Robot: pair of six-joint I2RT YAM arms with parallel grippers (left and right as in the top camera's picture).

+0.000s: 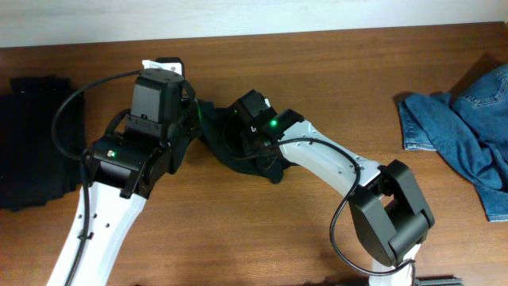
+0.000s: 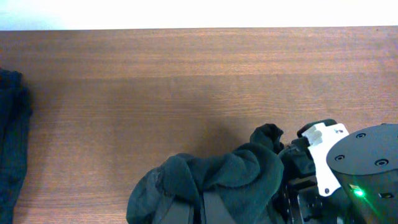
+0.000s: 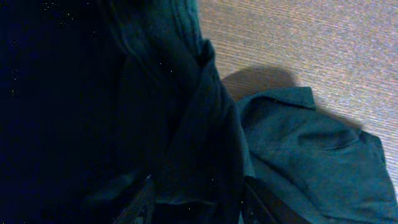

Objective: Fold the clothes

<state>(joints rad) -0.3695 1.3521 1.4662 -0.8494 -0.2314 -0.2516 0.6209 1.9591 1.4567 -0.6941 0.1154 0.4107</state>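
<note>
1. Crumpled black soft-cloth garment (image 1: 274,164) is bunched up mid wooden counter (image 1: 333,63).
2. It is gripped by the clenched left pincer (image 2: 208,208).
3. Its cloth is also at the fingers of the part-open right pincer (image 3: 199,199).

I'm seeing the surface (image 1: 333,63) showing warm brown with fine wood grain. The bunched garment (image 2: 211,177) is reading plain black (leaning dark green up close), with no print. The stack (image 1: 32,143) at far left is looking equally flat black. The jeans (image 1: 468,119) are showing faded blue denim. The left arm (image 1: 103,230) and right arm (image 1: 325,163) are showing white links and black housings, with status lights (image 1: 273,123) glowing green.
</note>
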